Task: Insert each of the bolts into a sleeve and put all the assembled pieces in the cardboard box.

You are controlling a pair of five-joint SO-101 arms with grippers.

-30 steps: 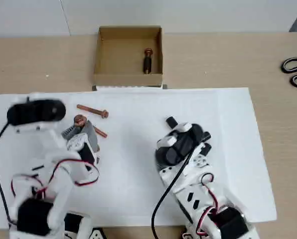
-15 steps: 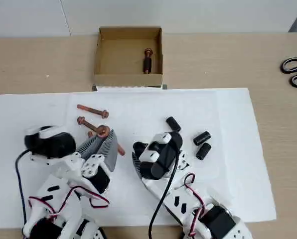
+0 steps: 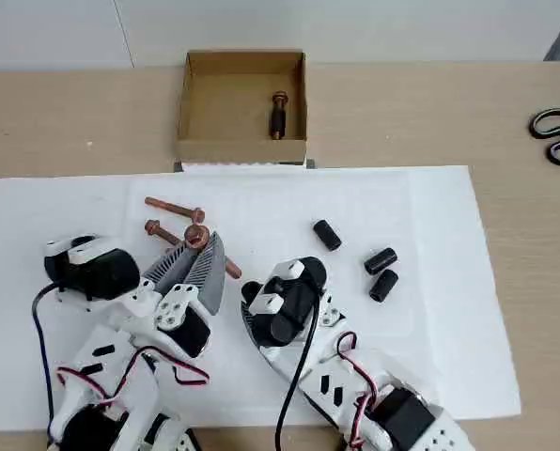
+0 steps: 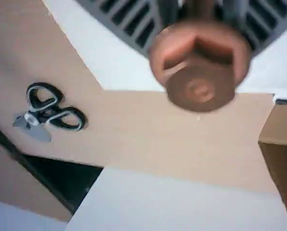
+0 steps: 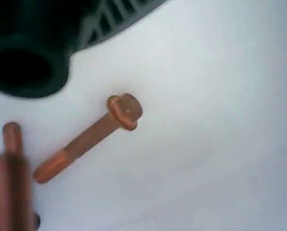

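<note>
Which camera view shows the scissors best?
The left wrist view: the scissors appear whole there, both handle loops and the blades, though far off. The high view has only their handles at its right edge, with the blades cut off.

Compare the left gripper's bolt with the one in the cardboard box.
The gripped bolt is bare; the boxed bolt wears a black sleeve. The gripped bolt is clamped in the left gripper over the white sheet; the boxed bolt lies free in the cardboard box. Both are copper-coloured.
</note>
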